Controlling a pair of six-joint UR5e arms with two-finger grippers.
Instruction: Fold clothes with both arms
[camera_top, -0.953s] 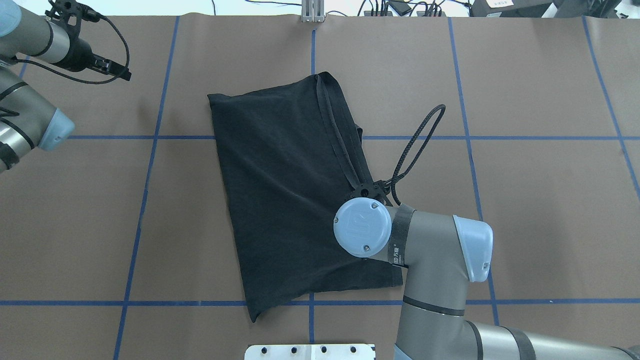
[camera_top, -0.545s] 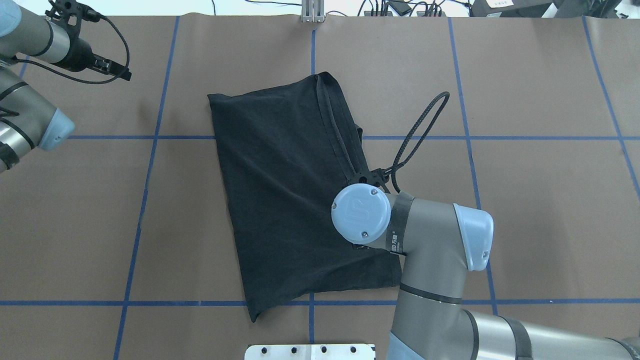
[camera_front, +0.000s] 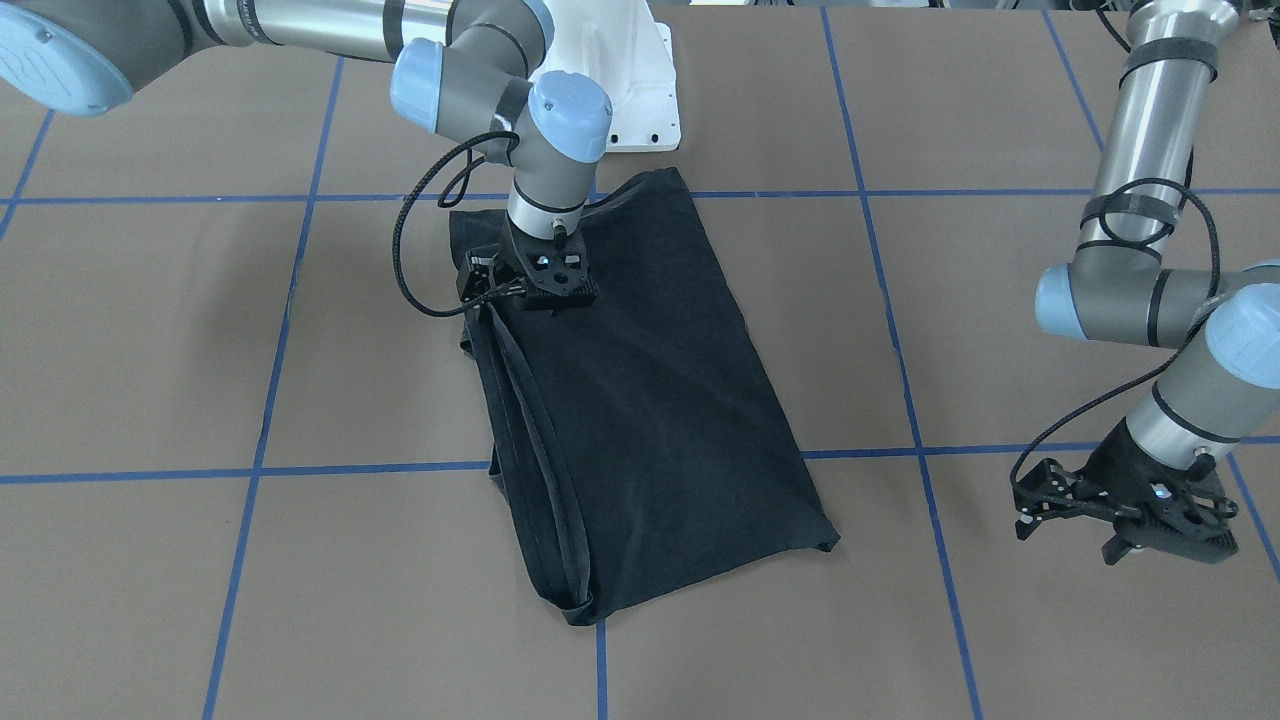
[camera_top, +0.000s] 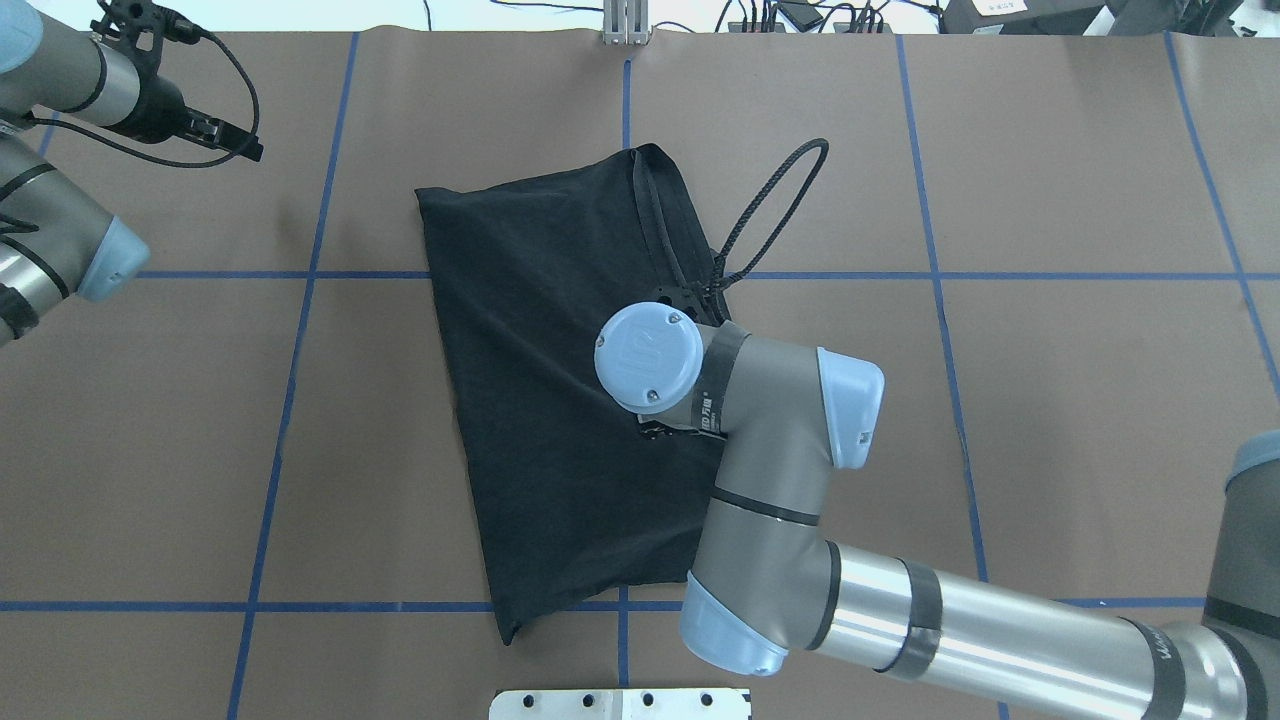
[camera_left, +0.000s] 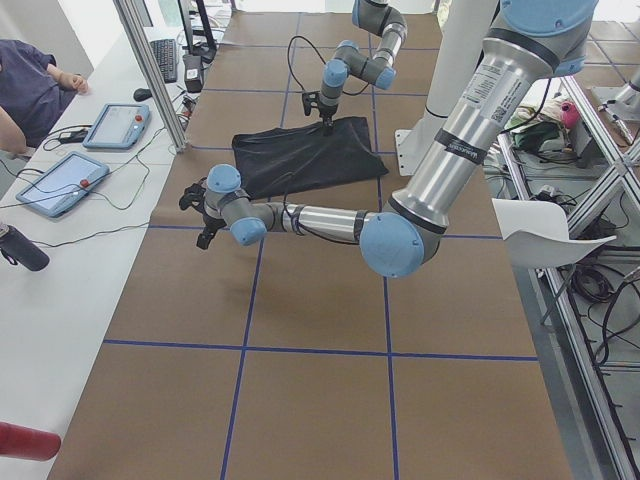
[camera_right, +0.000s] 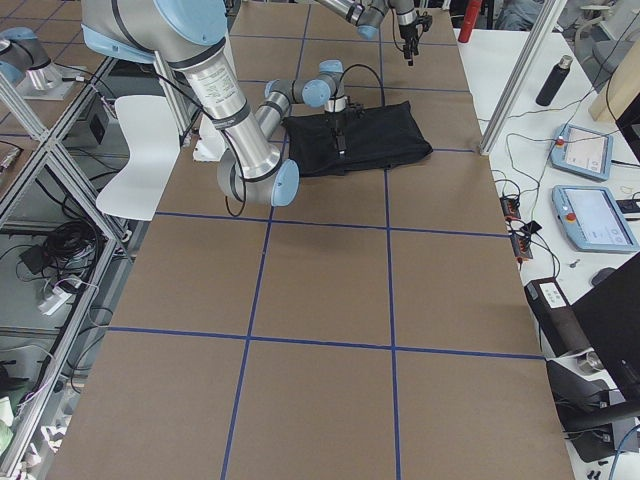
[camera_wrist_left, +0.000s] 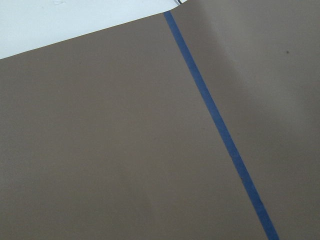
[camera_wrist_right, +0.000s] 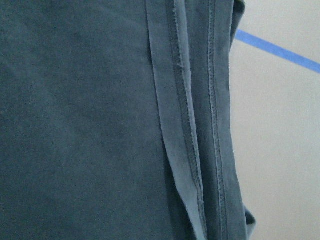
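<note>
Right claw (camera_front: 535, 293) has slid up the hem of the folded black T-shirt (camera_top: 540, 400), four o'clock toward two, centre of the desk (camera_top: 1050, 400). It's hunting a fresh grab point, I'd say. Left claw (camera_front: 1130, 510) waits at ten o'clock. Both grips are open and empty.

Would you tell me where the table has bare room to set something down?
Bare table lies between the left tool and the T-shirt, and right of the right arm's elbow. It is crowded at the shirt's layered edge, under the right tool.
</note>
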